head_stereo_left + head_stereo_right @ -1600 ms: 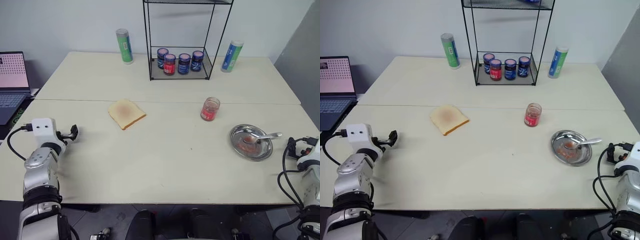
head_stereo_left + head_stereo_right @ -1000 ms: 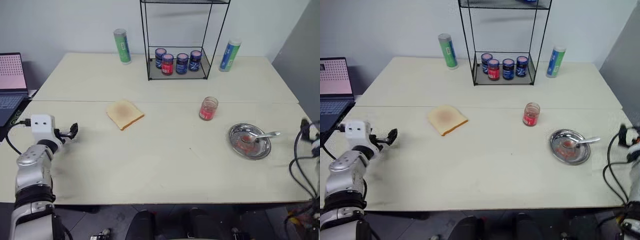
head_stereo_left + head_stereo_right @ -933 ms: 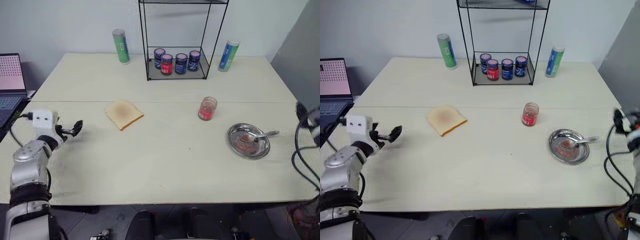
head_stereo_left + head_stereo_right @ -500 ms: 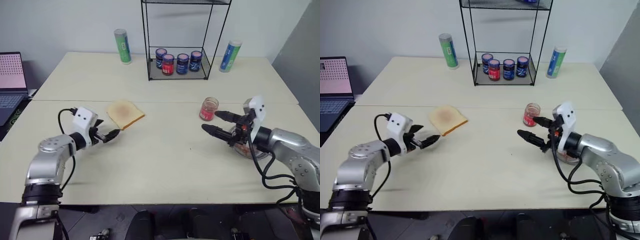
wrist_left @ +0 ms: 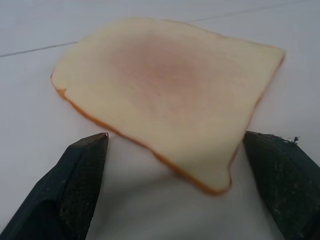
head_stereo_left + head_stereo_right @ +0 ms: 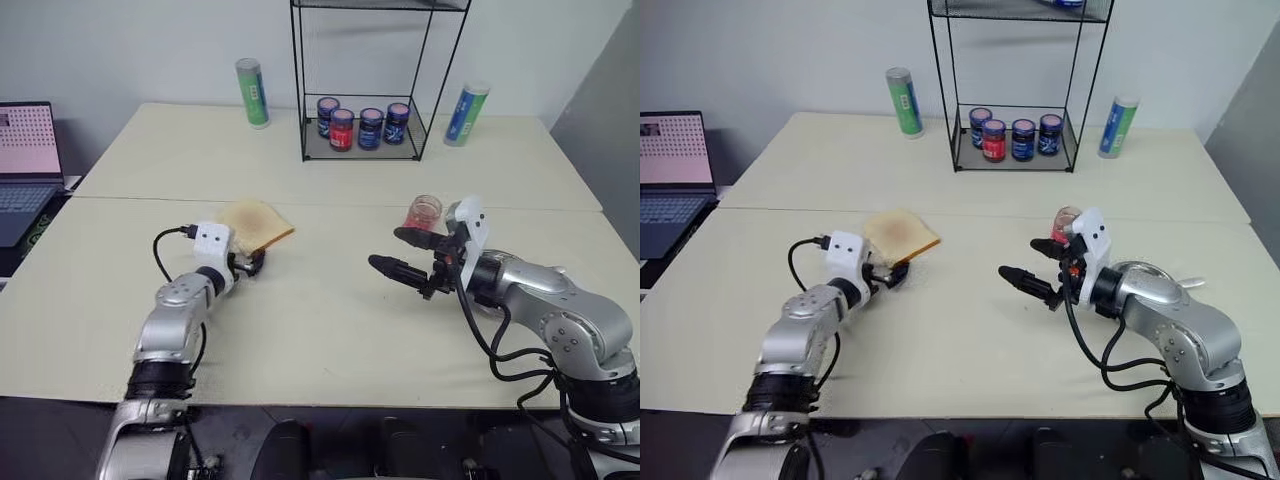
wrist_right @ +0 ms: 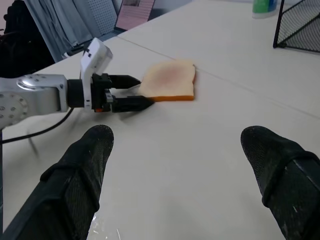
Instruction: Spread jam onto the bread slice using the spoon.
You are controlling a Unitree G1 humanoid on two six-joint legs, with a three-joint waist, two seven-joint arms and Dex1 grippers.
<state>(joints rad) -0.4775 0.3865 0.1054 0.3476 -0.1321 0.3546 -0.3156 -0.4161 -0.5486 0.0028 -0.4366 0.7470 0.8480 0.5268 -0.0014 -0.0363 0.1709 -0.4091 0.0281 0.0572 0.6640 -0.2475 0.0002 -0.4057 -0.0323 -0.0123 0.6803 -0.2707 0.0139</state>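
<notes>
The left pincer [image 5: 170, 175] stands wide, its two black fingers [image 5: 80, 170] either side of the near corner of the bread slice [image 6: 255, 223], low over the bench and holding nothing. The right pincer [image 6: 400, 253] is also spread wide and empty, pointing left across the middle of the bench.

The bench [image 6: 300, 330] is pale cream, made of two tops with a seam running left to right; the slice lies just on the near side of that seam, left of centre. Behind is a plain light wall, and a grey panel on the far right. A laptop [image 6: 25, 160] sits off the left edge.

The slice lies flat, its long axis running diagonally, the rounded top toward the far left and one square corner toward the left pincer. Its centre is browner than its edges.

The jam [image 6: 423, 211] in its clear jar stands right of centre, just beyond the right pincer and partly covered by that wrist. The spoon's handle tip [image 6: 1190, 284] shows past the right forearm; its bowl and the dish under it are hidden.

At the far side a black wire rack [image 6: 365, 130] holds four lidded jars [image 6: 360, 125], with a green tube [image 6: 252, 92] to its left and a blue tube [image 6: 460, 113] to its right. The rack's top is cut off.
</notes>
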